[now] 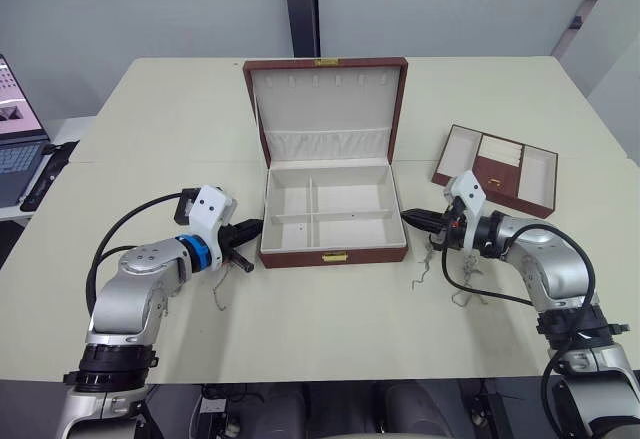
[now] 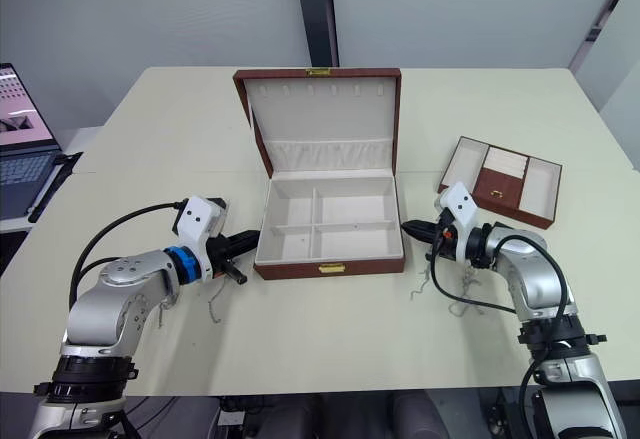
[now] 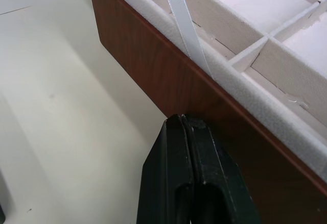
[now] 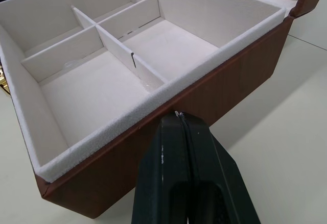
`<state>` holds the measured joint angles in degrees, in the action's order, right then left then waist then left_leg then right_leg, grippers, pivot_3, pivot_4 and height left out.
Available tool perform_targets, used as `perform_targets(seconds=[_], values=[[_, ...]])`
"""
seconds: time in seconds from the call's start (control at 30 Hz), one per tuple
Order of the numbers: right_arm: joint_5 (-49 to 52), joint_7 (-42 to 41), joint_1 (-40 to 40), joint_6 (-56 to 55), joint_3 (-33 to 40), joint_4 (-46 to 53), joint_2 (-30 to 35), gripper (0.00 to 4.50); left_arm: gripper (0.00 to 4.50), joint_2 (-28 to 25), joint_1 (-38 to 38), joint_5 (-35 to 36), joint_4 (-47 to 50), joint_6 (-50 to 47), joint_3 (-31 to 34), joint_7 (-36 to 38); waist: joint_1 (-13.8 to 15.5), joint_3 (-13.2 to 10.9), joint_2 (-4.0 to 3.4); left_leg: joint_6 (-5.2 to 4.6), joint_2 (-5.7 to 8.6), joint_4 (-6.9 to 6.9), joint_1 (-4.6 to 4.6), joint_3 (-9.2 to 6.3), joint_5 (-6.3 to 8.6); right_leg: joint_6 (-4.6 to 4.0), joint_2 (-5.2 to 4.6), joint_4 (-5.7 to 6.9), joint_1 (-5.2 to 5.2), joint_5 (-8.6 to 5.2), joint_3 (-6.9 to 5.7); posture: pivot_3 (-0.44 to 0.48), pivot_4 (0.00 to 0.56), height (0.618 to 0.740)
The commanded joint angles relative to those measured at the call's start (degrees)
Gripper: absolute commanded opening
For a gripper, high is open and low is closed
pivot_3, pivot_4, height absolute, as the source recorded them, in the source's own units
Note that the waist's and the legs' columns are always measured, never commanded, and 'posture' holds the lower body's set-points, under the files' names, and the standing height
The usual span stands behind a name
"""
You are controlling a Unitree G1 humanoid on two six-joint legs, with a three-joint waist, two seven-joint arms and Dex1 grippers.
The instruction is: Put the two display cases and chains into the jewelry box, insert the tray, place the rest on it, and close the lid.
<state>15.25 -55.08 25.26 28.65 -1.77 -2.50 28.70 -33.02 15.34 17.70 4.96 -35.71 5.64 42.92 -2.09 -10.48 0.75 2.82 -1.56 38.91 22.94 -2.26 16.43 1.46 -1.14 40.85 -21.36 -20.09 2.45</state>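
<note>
From my head, the box [image 1: 333,221] sits open mid-table [image 1: 300,329], my left tool [image 1: 247,229] and right tool [image 1: 412,216] at its sides, tray [image 1: 497,169] to the right. My left wrist shows fingers [image 3: 179,178] pressed together against the box wall; my right wrist shows the same.

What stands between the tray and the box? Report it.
The right end effector, shut, lies in the gap between tray and box, its tip at the box's right wall. The lid is open; nothing else visible intervenes.

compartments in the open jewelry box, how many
4. The jewelry box base is split by cream dividers: back left, back right, front left, front right. All look empty.
</note>
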Motion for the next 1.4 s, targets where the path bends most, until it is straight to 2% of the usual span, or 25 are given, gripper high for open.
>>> perform_targets(seconds=[0.03,0.33,0.77,0.87,1.17,1.27,1.3,1.4], values=[[1.8,-1.3,-0.1,0.1,-2.2,2.6,-1.1,0.01,0.00,0.8,0.2,2.2,2.9,0.8,-1.7,2.1,0.0,0.0,0.00,0.00,0.00,0.00,0.00,0.00,0.00,0.00,0.00,0.00,0.00,0.00,0.00,0.000,0.150,0.740],[0.3,0.8,0.3,-1.5,-0.7,0.3,-0.5,0.01,0.00,-0.2,0.8,1.3,0.9,2.0,-0.8,2.0,0.0,0.0,0.00,0.00,0.00,0.00,0.00,0.01,0.00,0.00,0.00,0.00,0.00,0.00,0.01,0.000,0.150,0.740],[6.7,-1.4,-2.4,-0.9,8.9,-0.2,6.7,0.01,0.00,-6.0,-1.1,4.5,-1.3,3.4,10.2,2.3,0.1,0.0,0.01,-0.02,-0.01,0.00,-0.01,0.02,0.01,0.00,0.00,-0.01,0.00,0.00,0.02,0.000,0.150,0.740],[8.1,-5.3,-3.8,-0.9,11.7,-0.8,12.2,0.56,0.56,-10.5,-4.6,5.8,-1.3,3.4,15.4,5.0,0.1,0.0,0.02,-0.03,-0.01,-0.03,0.00,0.02,0.02,0.00,0.00,-0.03,-0.02,0.00,0.02,0.000,0.150,0.740],[8.2,-17.3,-7.3,-6.8,17.8,-11.0,28.1,3.05,3.38,-23.8,-18.0,5.7,-9.1,7.7,28.9,14.8,0.1,0.0,0.00,-0.05,-0.01,-0.08,-0.06,0.06,0.03,-0.01,-0.01,-0.07,0.01,-0.01,0.03,0.000,0.150,0.740],[6.8,-20.6,-7.9,-9.1,17.1,-15.5,32.2,4.12,4.45,-26.5,-20.9,5.1,-10.9,9.0,31.8,16.8,0.1,0.0,0.00,-0.05,-0.05,-0.10,-0.06,0.02,0.03,-0.01,-0.01,-0.08,0.02,-0.01,0.00,0.000,0.150,0.740],[6.2,-21.5,-8.1,-9.8,16.9,-16.8,33.4,4.42,4.50,-27.3,-21.7,4.6,-11.8,9.5,32.6,17.3,0.1,0.0,0.00,-0.05,-0.03,-0.10,-0.07,0.04,0.03,-0.01,-0.01,-0.08,0.04,-0.01,0.01,0.000,0.150,0.740],[5.0,-23.7,-9.1,-11.5,16.4,-19.0,35.6,4.47,4.50,-29.0,-23.8,4.0,-13.7,10.5,34.5,18.7,0.1,0.0,0.00,-0.06,-0.02,-0.10,-0.09,0.09,0.03,-0.01,-0.02,-0.09,0.03,-0.02,0.04,0.000,0.150,0.740]])
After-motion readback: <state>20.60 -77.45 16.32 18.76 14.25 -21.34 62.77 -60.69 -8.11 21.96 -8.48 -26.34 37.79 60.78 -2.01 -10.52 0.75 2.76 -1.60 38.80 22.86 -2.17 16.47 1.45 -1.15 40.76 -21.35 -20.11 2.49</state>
